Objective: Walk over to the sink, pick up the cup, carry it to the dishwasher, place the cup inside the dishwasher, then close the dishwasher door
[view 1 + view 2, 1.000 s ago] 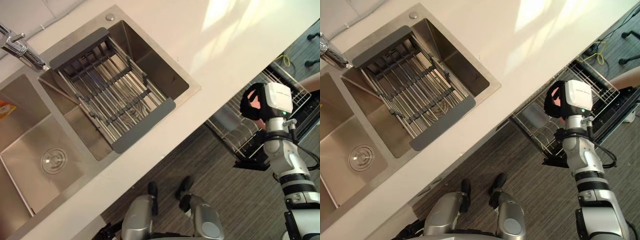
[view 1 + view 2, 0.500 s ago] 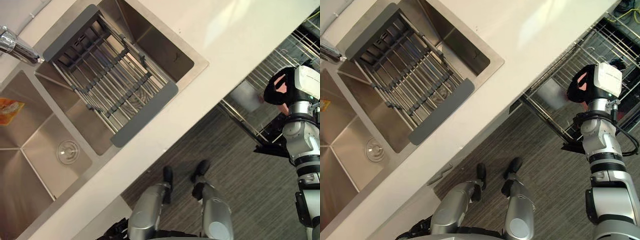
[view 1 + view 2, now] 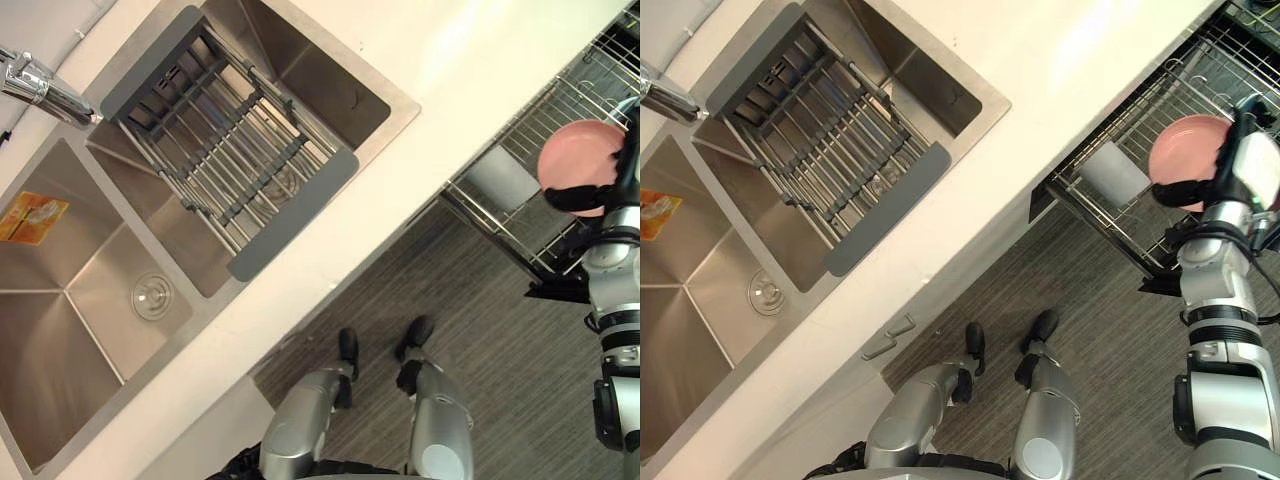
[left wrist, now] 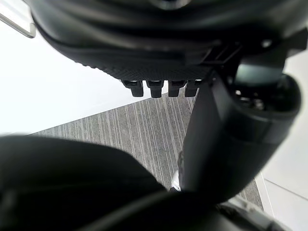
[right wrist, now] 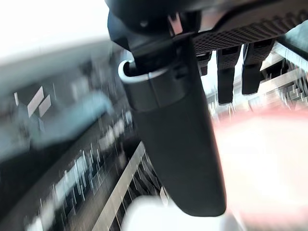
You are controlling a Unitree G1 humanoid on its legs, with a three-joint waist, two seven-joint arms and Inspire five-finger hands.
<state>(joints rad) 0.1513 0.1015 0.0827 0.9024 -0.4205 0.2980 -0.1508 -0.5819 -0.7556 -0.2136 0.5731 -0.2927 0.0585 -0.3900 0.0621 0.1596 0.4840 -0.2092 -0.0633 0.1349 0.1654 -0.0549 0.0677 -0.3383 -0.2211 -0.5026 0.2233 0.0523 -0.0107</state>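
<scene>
Pick-up and carry look done to me: the right hand [image 3: 588,200] has its fingers wrapped round the pink cup [image 3: 1188,148], holding it over the pulled-out dishwasher rack [image 3: 1110,215], well away from the sink [image 3: 60,330], so what's left is setting it in and closing up.

Drying rack [image 3: 225,150] is lying across the sink [image 3: 330,85], right basin | faucet [image 3: 45,88] is standing behind-left | dishwasher rack [image 3: 1160,110] is jutting from under the countertop [image 3: 470,60] at right | cup [image 3: 1185,150] is hanging over it
</scene>
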